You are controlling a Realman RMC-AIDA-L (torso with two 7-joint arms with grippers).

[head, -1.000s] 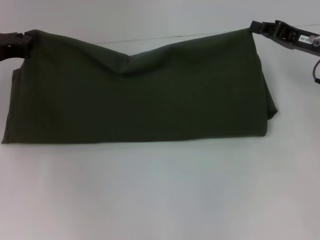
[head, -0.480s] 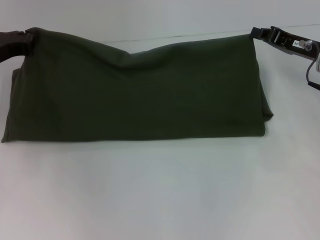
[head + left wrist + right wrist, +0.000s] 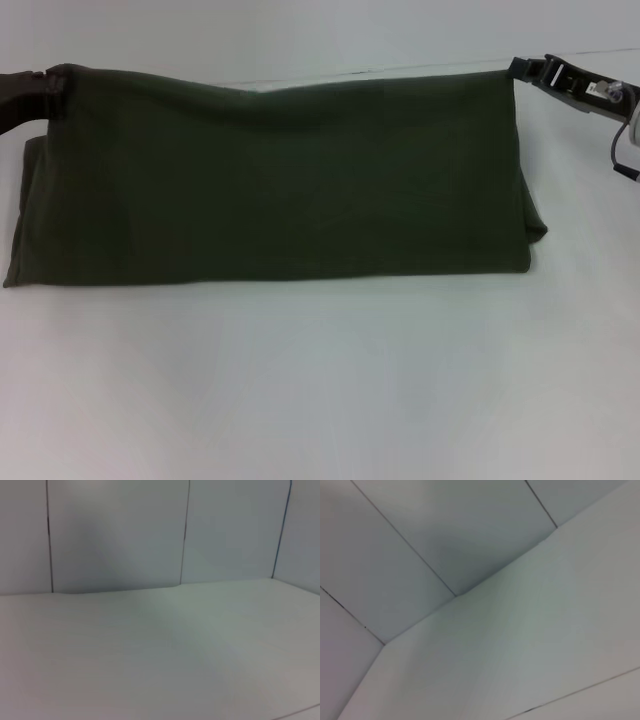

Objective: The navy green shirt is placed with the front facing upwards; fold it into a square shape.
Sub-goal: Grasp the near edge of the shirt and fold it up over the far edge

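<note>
The shirt [image 3: 280,180] lies across the upper half of the head view as a long dark-green band, folded over so that only its plain reverse shows — no lettering or label is visible. Its lower edge runs nearly straight along the white table [image 3: 320,380], from the lower left corner near the frame's left edge to a corner right of centre. The upper edge stretches almost taut from the upper left of the frame to the upper right, with only a shallow dip a little left of the middle. At the right end a second layer of cloth peeks out below and beside the top layer.

The left gripper [image 3: 45,82] sits at the upper left edge of the frame, pinching the shirt's upper left corner; the cloth bunches slightly where it meets the dark fingers. The right gripper [image 3: 517,68] comes in from the upper right edge of the frame, its tip pinching the shirt's upper right corner — behind it the arm's dark body and a loop of cable trail off toward the frame's right edge.

The lower half of the head view is bare white table.

Both wrist views show only the white table surface [image 3: 160,655] and the pale panelled wall [image 3: 115,530] behind it, with thin dark seams between panels; neither shows the shirt or any fingers.
</note>
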